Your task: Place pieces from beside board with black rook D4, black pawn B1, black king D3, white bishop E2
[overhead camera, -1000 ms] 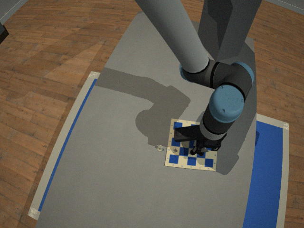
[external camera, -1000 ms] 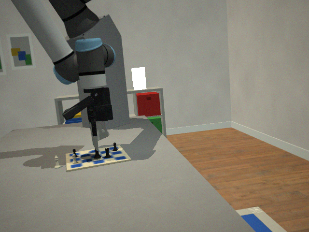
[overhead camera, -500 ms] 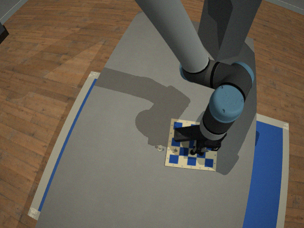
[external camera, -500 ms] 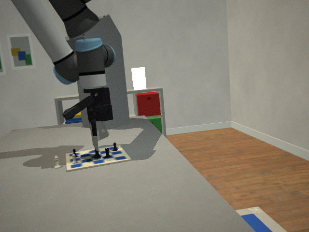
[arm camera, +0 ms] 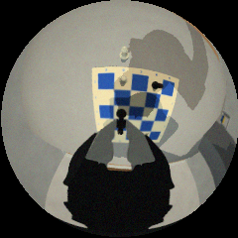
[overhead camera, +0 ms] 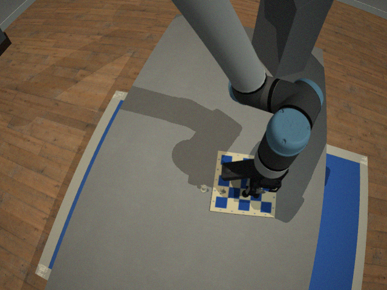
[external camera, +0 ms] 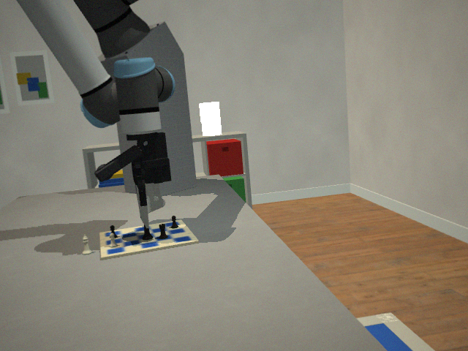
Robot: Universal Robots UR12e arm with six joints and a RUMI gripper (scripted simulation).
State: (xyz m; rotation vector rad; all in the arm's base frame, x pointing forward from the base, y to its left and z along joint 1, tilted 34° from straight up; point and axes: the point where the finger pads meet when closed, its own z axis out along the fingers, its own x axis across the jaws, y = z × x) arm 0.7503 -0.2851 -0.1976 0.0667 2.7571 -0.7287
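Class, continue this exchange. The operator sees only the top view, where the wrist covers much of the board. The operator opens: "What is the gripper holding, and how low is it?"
Observer: The gripper is shut on a black piece, likely the king. In the exterior view its base looks down at the board.
Operator: What is hidden under the wrist?
Observer: A black rook stands upright just beside the held piece, and a black pawn stands beyond it.
Operator: And the pale speck beside the board?
Observer: It is the white bishop, upright on the table and off the board.
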